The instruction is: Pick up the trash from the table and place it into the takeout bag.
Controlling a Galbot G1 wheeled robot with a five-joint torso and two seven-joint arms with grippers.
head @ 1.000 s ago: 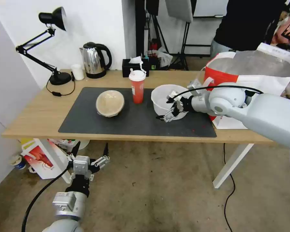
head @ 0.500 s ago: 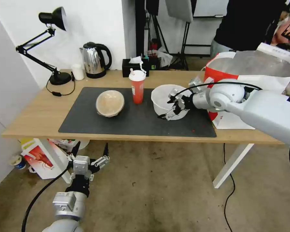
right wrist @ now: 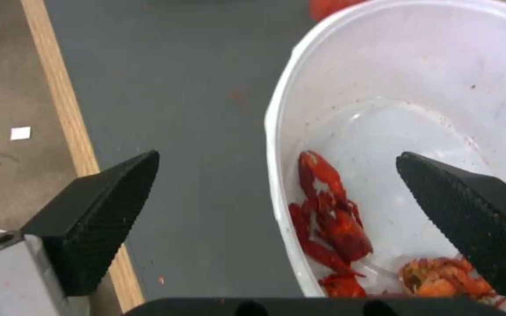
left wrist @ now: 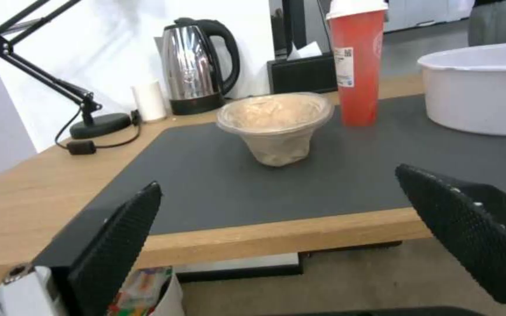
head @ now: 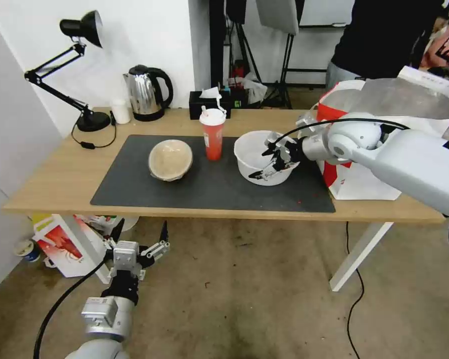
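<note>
The right gripper [head: 273, 160], jaws apart, has shifted to straddle the white bowl's [head: 254, 149] near wall, seemingly ready to pinch

A studio-like workroom: bare concrete floor [head: 244, 279], tripod stands [head: 284, 75] behind, and a desk [head: 50, 184] carrying a lamp [head: 80, 30] and kettle [head: 145, 93].

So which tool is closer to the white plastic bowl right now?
The right. The right tool is open at the white plastic bowl, its fingers straddling the bowl's near rim. The left tool is open in front of the table edge, off to the left, well away from it.
</note>
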